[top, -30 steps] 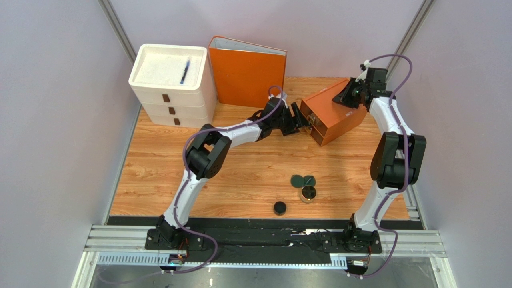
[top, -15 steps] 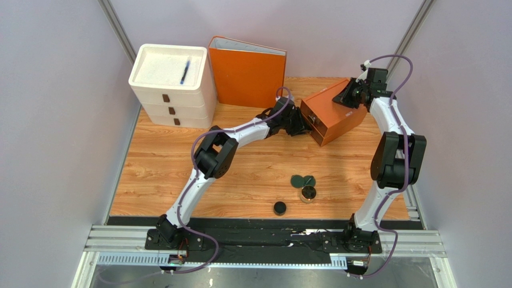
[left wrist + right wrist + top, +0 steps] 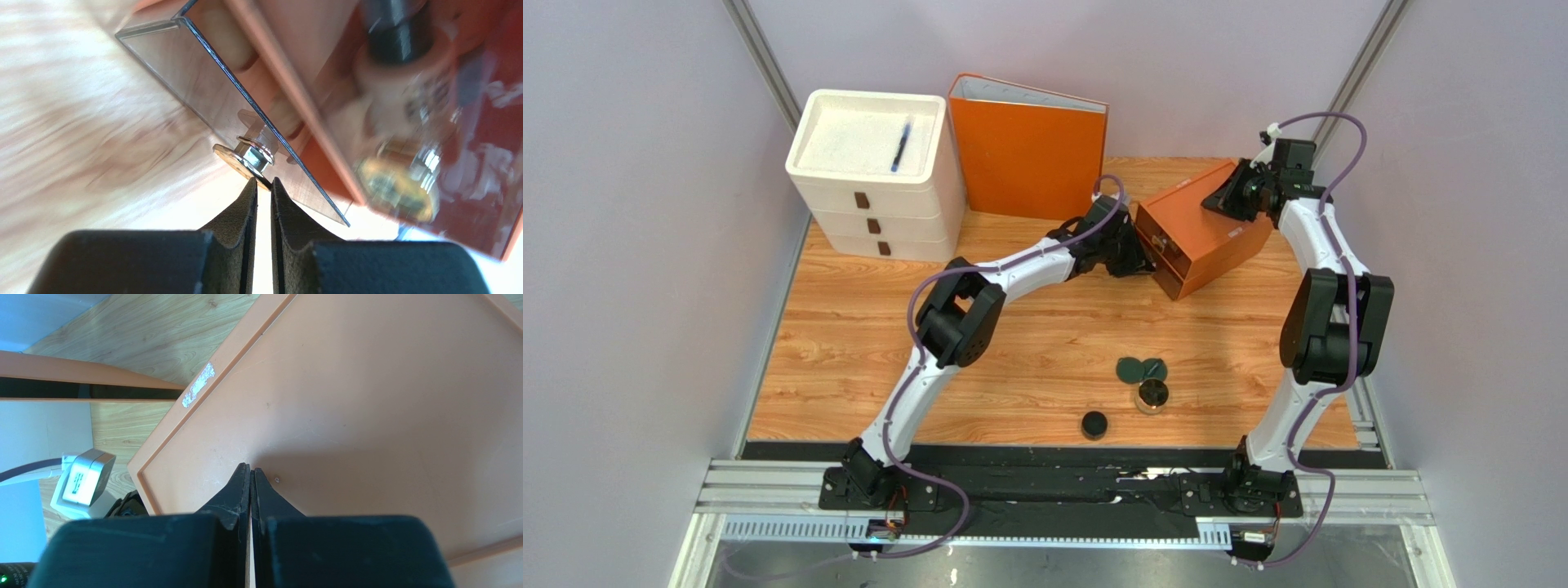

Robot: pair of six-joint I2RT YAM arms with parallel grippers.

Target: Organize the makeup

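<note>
An orange box (image 3: 1204, 227) with a clear drawer front (image 3: 209, 79) stands at the back right. My left gripper (image 3: 263, 184) is at that front, its jaws drawn in to a thin slit on the rim of the metal drawer knob (image 3: 245, 158). From above, the left gripper (image 3: 1143, 251) touches the box's left face. A beige foundation bottle (image 3: 399, 73) shows blurred inside. My right gripper (image 3: 252, 471) is shut, tips on the box's top (image 3: 368, 386). On the table lie a dark green twin-disc compact (image 3: 1143, 369), a gold-rimmed jar (image 3: 1152, 395) and a black pot (image 3: 1095, 425).
A white drawer unit (image 3: 873, 172) with a blue pen (image 3: 902, 147) on top stands at the back left. An orange binder (image 3: 1028, 145) stands upright beside it. Pale grey walls close in both sides.
My left gripper has reached right to the box's front and its jaws have closed from wide to a thin slit at the knob. The right arm has not moved.
</note>
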